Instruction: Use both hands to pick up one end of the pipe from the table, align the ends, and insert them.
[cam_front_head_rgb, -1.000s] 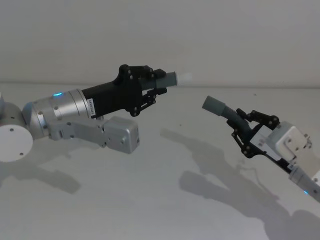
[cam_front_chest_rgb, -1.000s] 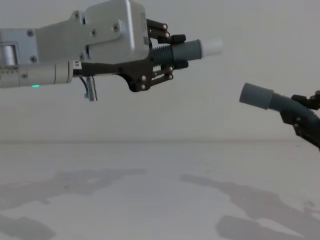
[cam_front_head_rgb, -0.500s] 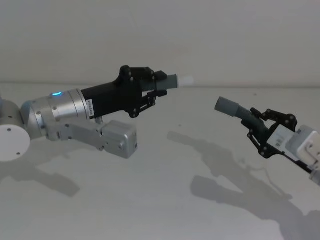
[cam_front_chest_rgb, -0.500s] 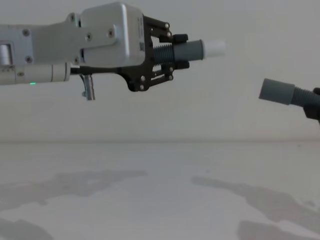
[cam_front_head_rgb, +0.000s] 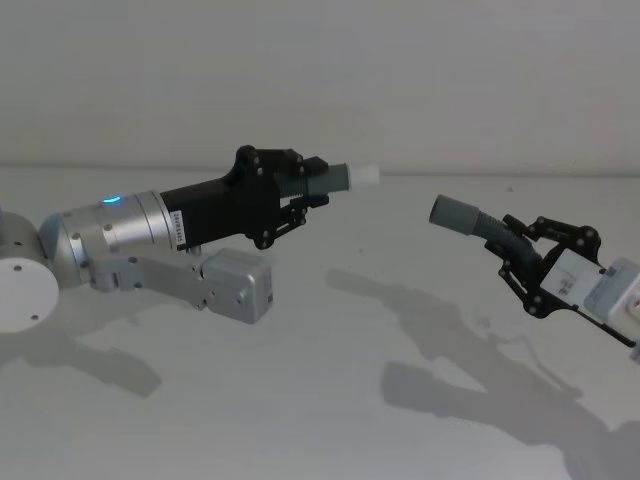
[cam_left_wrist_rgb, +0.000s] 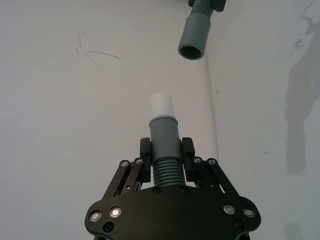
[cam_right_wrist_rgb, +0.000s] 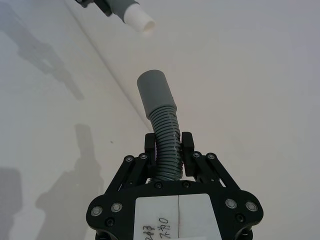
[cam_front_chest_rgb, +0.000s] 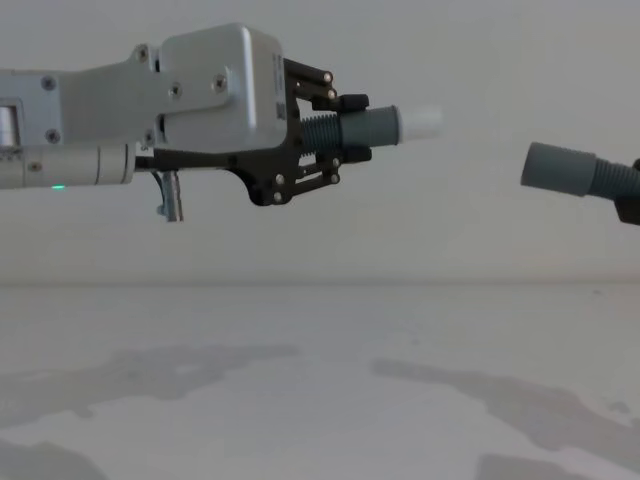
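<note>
My left gripper (cam_front_head_rgb: 308, 183) is shut on the smooth part of the shorter pipe piece (cam_front_head_rgb: 335, 178), held in the air with its white tip (cam_front_head_rgb: 366, 175) pointing right. My right gripper (cam_front_head_rgb: 522, 243) is shut on the longer ribbed piece (cam_front_head_rgb: 478, 222), whose open grey cuff (cam_front_head_rgb: 450, 211) points left towards that tip. A clear gap separates the two ends, and the cuff (cam_front_chest_rgb: 556, 168) hangs lower than the white tip (cam_front_chest_rgb: 420, 117). In the left wrist view the cuff's open mouth (cam_left_wrist_rgb: 192, 51) lies beyond the tip (cam_left_wrist_rgb: 162, 105), offset to one side. Both pieces are above the table (cam_front_head_rgb: 330, 400).
The white-grey table (cam_front_chest_rgb: 320, 380) stretches under both arms, carrying only their shadows. A pale wall stands behind it. The left arm's silver body (cam_front_head_rgb: 110, 235) reaches in from the left edge, and the right wrist's white housing (cam_front_head_rgb: 600, 290) sits at the far right.
The left gripper has dropped a little with the shorter piece. The right gripper has drawn back to the right and risen slightly, widening the gap between the two ends.
</note>
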